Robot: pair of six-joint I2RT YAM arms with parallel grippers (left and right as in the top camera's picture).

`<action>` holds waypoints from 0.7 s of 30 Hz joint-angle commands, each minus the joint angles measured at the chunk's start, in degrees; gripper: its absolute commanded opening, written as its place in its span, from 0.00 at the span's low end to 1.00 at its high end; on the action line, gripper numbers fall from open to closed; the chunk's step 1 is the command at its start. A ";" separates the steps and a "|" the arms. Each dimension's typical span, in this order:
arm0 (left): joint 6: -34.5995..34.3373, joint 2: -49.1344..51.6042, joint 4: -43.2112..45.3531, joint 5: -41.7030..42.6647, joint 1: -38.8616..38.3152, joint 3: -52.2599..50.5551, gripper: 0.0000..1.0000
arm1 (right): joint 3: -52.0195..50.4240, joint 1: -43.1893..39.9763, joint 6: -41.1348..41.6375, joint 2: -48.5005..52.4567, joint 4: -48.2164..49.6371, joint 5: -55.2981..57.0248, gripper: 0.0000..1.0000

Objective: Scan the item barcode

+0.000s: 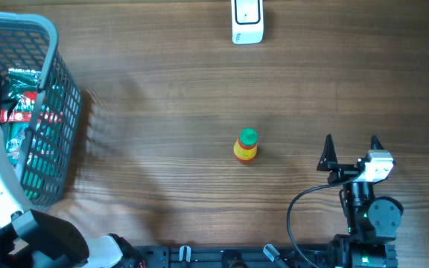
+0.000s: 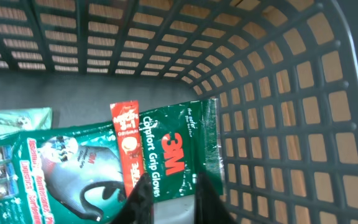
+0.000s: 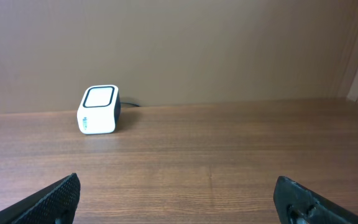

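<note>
Since a firm hold on the glove packet (image 2: 166,146) cannot be confirmed, the left gripper (image 2: 171,185) should open and lower to grasp a packet.

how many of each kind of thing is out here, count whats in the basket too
basket: 1
scanner: 1
green-capped bottle: 1
packets showing in the basket: 3 (green glove packet, red sachet, pale green packet)
total: 6
</note>
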 commanded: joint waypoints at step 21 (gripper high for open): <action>-0.35 21.07 0.57 5.31 -0.57 -0.02 0.47 | -0.07 0.35 -0.70 -0.28 0.11 0.57 1.00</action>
